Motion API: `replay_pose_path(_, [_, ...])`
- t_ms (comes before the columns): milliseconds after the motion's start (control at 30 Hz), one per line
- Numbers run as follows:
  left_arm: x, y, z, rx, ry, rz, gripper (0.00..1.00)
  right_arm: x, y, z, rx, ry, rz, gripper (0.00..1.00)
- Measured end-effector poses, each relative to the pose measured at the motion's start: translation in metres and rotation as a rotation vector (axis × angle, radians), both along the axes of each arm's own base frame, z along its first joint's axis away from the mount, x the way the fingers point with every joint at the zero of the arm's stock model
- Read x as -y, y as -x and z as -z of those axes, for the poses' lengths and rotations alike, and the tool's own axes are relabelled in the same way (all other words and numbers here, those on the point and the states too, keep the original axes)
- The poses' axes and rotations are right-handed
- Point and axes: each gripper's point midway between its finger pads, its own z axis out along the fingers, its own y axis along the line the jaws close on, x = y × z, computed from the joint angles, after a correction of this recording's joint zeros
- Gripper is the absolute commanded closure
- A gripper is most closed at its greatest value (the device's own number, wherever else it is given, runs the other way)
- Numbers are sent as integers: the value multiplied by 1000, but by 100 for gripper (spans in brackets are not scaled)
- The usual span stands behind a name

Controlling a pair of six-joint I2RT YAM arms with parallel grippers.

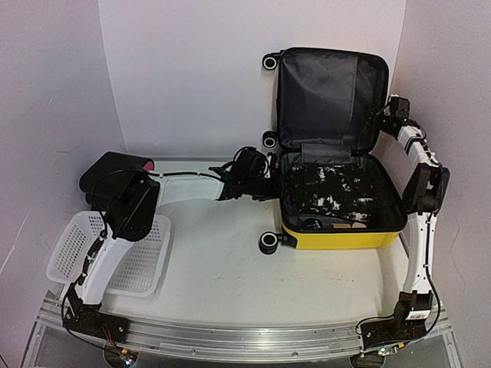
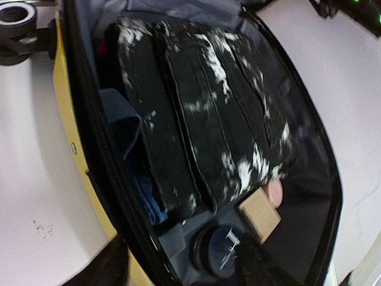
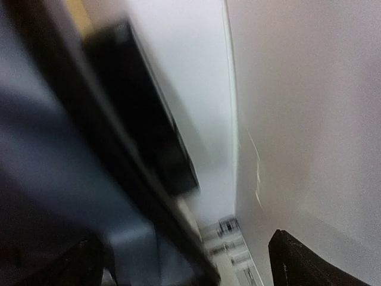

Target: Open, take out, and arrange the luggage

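Note:
The yellow suitcase lies open at the right of the table, its grey-lined lid standing upright against the back wall. Inside lie a folded black-and-white garment, also in the left wrist view, a blue cloth, a round black tin and a small wooden block. My left gripper hovers open over the base's left rim, holding nothing. My right gripper is up at the lid's right edge, jaws wide apart, the blurred lid edge running between them.
A white mesh basket stands at the left front beneath the left arm. A black case with a pink end sits behind it. The suitcase's black wheels stick out on its left side. White walls close in at the back and right.

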Motion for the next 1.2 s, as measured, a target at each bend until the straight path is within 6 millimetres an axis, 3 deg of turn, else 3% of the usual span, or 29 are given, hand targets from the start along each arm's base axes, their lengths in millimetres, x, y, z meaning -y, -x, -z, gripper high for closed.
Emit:
replay_pose_path(100, [-6, 9, 4, 16, -31, 30, 21, -4, 29, -1, -118, 10, 18, 2])
replay_pose_path(233, [-19, 22, -7, 61, -66, 69, 9, -4, 74, -44, -166, 45, 43, 2])
replay_pose_path(333, [-34, 33, -35, 112, -67, 87, 4, -3, 112, -83, -174, 78, 57, 2])
replay_pose_path(433, [-58, 47, -74, 174, -54, 94, 2, -11, 144, -101, -197, 73, 37, 2])
replay_pose_path(500, [-80, 59, -103, 226, -44, 93, 2, -22, 173, -92, -256, 38, 4, 2])
replay_pose_path(633, [-135, 92, -140, 284, -30, 76, 1, -62, 243, -40, -437, -17, -76, 2])
replay_pose_path(733, [-175, 116, -145, 280, -39, 51, 1, -106, 292, -3, -539, -83, -179, 2])
replay_pose_path(833, [-219, 142, -133, 231, -93, -2, 0, -152, 346, 22, -630, -241, -321, 2])
replay_pose_path(967, [-271, 171, -118, 176, -155, -99, 0, -174, 396, 25, -654, -370, -401, 2])
replay_pose_path(1100, [-318, 195, -111, 148, -171, -214, 0, -179, 435, 3, -573, -379, -436, 2])
replay_pose_path(1200, [-341, 203, -96, 111, -201, -283, 1, -182, 454, -13, -501, -387, -452, 2])
